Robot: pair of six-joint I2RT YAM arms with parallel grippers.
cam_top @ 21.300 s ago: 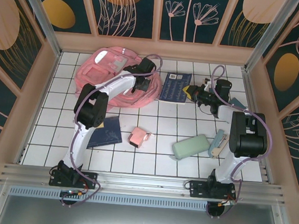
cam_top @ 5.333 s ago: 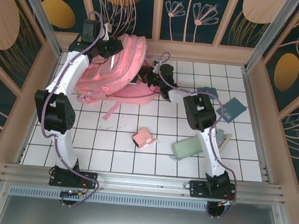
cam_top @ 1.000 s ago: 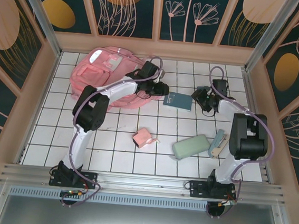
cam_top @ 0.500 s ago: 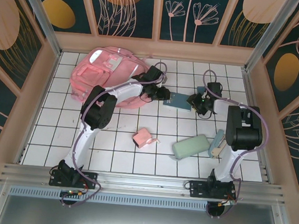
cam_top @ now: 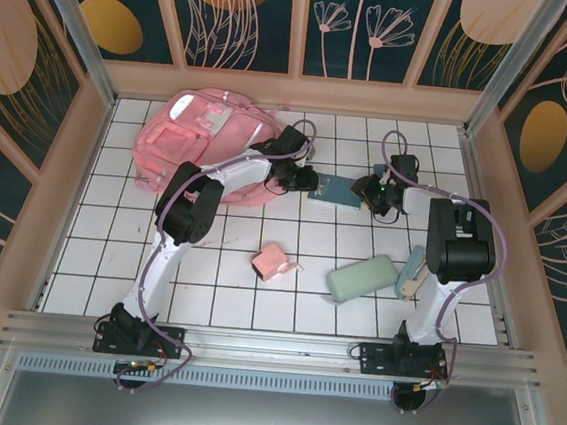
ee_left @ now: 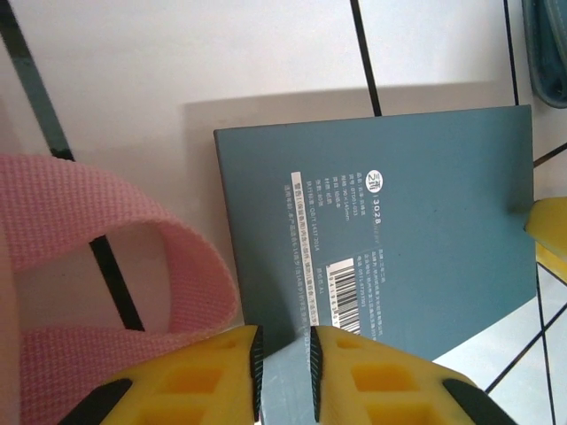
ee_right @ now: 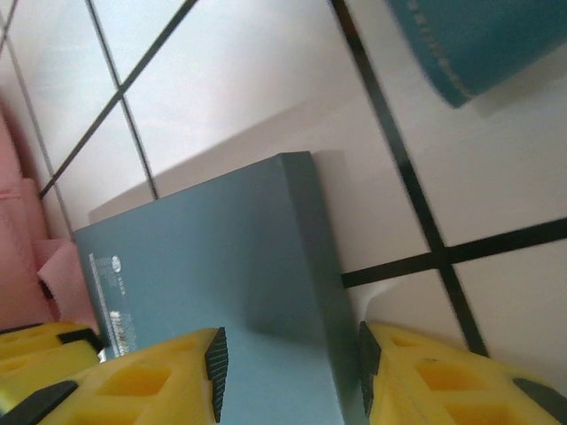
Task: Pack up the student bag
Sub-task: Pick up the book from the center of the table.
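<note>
White tiled table [cam_top: 108, 256] with flowery dark walls around it. The bag [cam_top: 205, 145] is lying at the far left, one strap [ee_left: 106, 221] trailing right. The left claw [ee_left: 283, 341] is narrow, pinching the left edge of a teal notebook [ee_left: 399, 230] just right of the bag. The right claw [ee_right: 290, 354] straddles the notebook's right end, jaws about halfway, can't tell if it's really squeezing

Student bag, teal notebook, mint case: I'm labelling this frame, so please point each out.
student bag [cam_top: 184, 148], top external view, on its front panel.
teal notebook [ee_left: 425, 204], left wrist view, on its printed cover.
mint case [cam_top: 361, 278], top external view, on its middle.
</note>
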